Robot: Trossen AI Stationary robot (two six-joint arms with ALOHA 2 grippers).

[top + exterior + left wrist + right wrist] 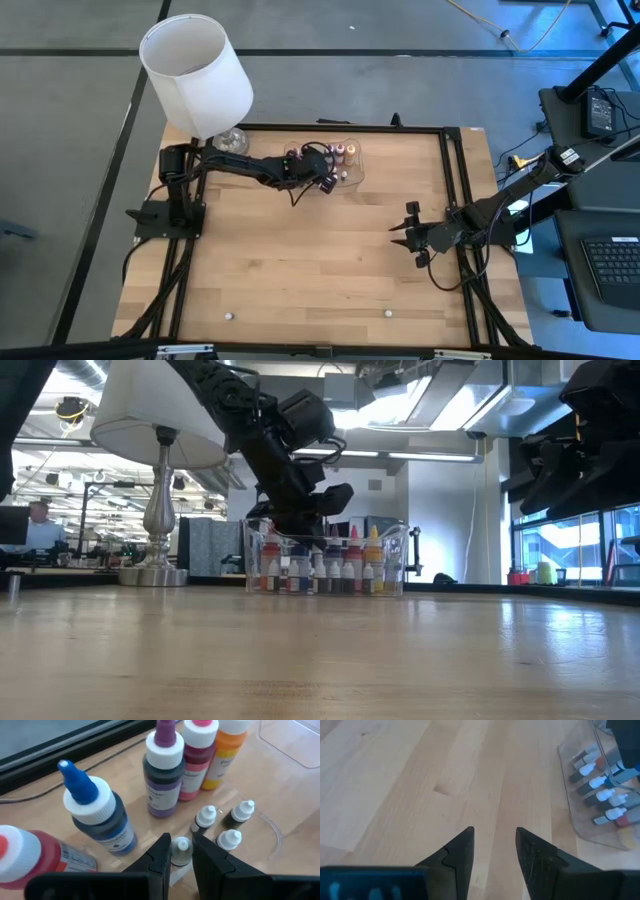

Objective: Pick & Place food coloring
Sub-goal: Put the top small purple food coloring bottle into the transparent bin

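Toward twelve o'clock on the desk (300, 260), inside the clear tray (395, 565), we find the left end effector (181, 852) nearly closed, apparently gripping an upright little bottle (181, 851). The right end effector (494, 845) waits open at three o'clock.

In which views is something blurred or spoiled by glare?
Low view: bright windows and ceiling lights leave the left gripper a dark shape above the tray. Left wrist view: the near red bottle is soft. High view: evenly lit.
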